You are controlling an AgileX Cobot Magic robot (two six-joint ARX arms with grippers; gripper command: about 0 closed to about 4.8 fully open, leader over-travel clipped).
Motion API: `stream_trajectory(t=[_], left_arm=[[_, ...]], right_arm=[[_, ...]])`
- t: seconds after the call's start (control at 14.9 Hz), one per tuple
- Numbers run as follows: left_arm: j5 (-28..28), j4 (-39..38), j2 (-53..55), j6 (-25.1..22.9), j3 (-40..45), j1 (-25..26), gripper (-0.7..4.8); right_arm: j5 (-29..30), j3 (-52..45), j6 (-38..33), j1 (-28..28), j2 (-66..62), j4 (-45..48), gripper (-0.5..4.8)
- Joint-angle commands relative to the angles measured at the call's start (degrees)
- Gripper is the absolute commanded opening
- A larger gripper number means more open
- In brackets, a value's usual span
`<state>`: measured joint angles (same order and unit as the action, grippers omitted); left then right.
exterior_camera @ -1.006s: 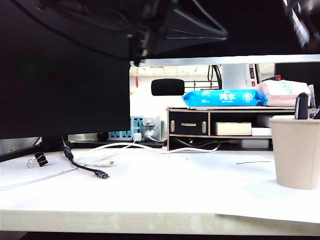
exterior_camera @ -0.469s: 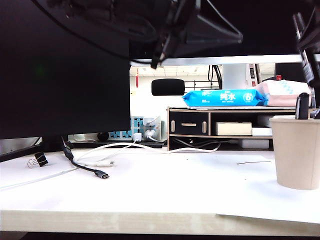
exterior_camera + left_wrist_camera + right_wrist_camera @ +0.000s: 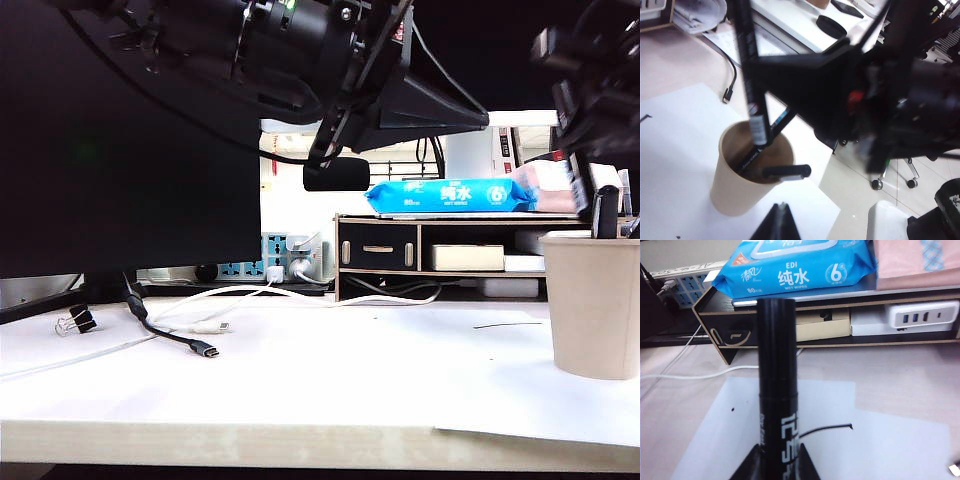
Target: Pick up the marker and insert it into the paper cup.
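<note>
The marker (image 3: 777, 390), thick and black with white lettering, stands between the fingers of my right gripper (image 3: 779, 450), which is shut on its barrel. It points toward the desk organiser, above a white paper sheet. In the exterior view my right gripper (image 3: 585, 120) hangs just above the paper cup (image 3: 595, 305) at the right edge. The cup (image 3: 740, 185) is beige and upright and holds other black pens (image 3: 786, 171); one sticks out above its rim (image 3: 603, 212). My left gripper (image 3: 780, 220) is shut and empty, hovering beside the cup. It also shows high at centre (image 3: 480, 122).
A black desk organiser (image 3: 440, 255) stands at the back, with a blue wipes pack (image 3: 445, 195) and a pink pack (image 3: 560, 185) on it. A dark monitor (image 3: 120, 150) fills the left. Cables (image 3: 190, 340) and a binder clip (image 3: 75, 320) lie on the left of the table.
Both arms have come lower into the exterior view. The right gripper, still holding the marker, moved left and down toward the cup's top. The cup has not moved.
</note>
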<state>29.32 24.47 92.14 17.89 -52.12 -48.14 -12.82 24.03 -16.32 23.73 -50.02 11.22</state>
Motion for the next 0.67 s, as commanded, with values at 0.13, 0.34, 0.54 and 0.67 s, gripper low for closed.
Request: stream_trajectory(t=[0.13,0.34,0.54,0.67], left_arm=[[0.0,0.3,1.3,1.0,-0.1,-0.2,-0.05],[-0.2,0.7,1.6,1.0,-0.1,-0.2,-0.05],[-0.2,1.4,1.6,1.0,-0.1,-0.2,-0.05],[-0.2,1.4,1.6,1.0,-0.1,-0.2,-0.05]], right_arm=[[0.5,0.3,-2.1,0.1,-2.1,2.8,0.53],[0.6,0.3,-2.1,0.1,-2.1,2.0,0.53],[0.9,0.3,-2.1,0.1,-2.1,-0.3,0.53],[1.2,0.3,-2.1,0.1,-2.2,-1.6,0.53]])
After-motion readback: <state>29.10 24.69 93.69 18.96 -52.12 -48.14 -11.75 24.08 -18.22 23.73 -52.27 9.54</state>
